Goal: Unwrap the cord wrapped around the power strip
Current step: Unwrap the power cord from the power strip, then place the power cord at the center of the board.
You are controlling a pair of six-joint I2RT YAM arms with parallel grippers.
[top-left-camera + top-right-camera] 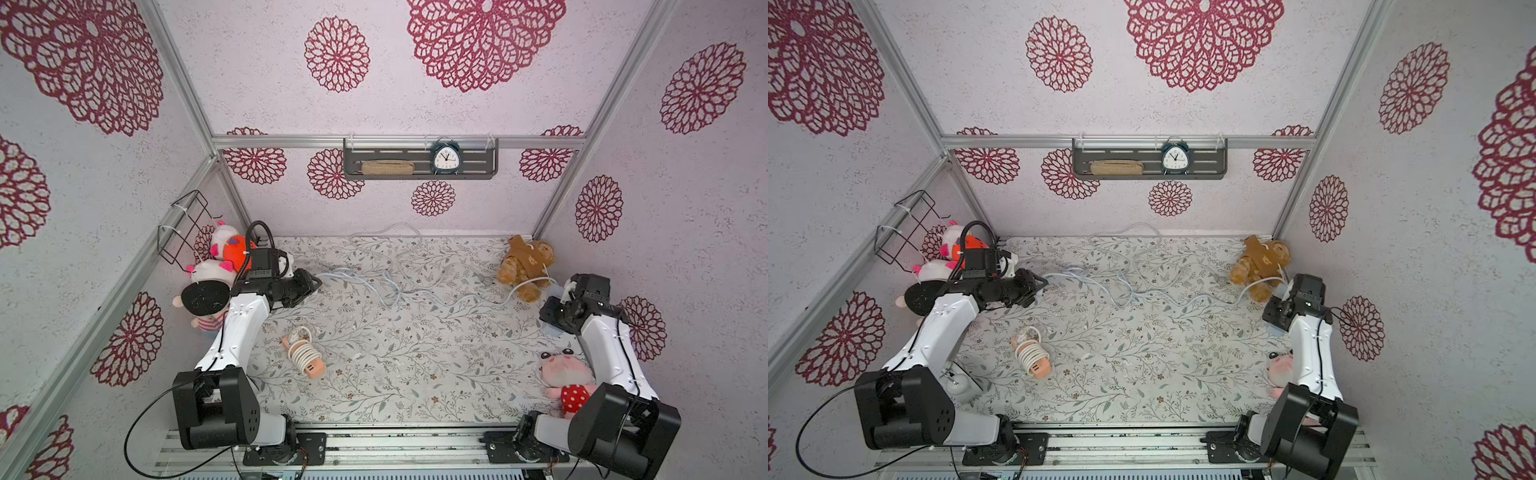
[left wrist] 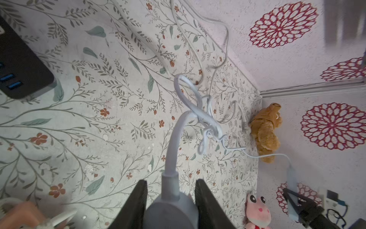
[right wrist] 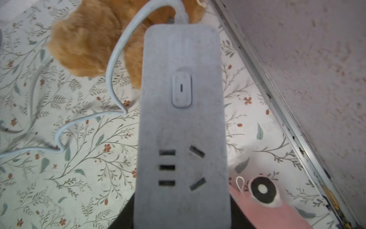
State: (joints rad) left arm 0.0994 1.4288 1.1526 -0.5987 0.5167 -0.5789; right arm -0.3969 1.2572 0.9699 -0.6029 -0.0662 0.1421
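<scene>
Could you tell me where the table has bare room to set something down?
The near middle of the table, between the pink power strip and the pink plush, is open. The far half is crowded with loose cords; the teddy bear and plush pile fill the far corners.

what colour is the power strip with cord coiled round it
Peach pink; the power strip shows clearest in a top view.

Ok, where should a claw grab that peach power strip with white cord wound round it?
Probably grip the peach power strip by its bare socket end, nearer the robot, from above with the claw across its narrow width. The white cord covers the middle; that end lies uncovered.
</scene>
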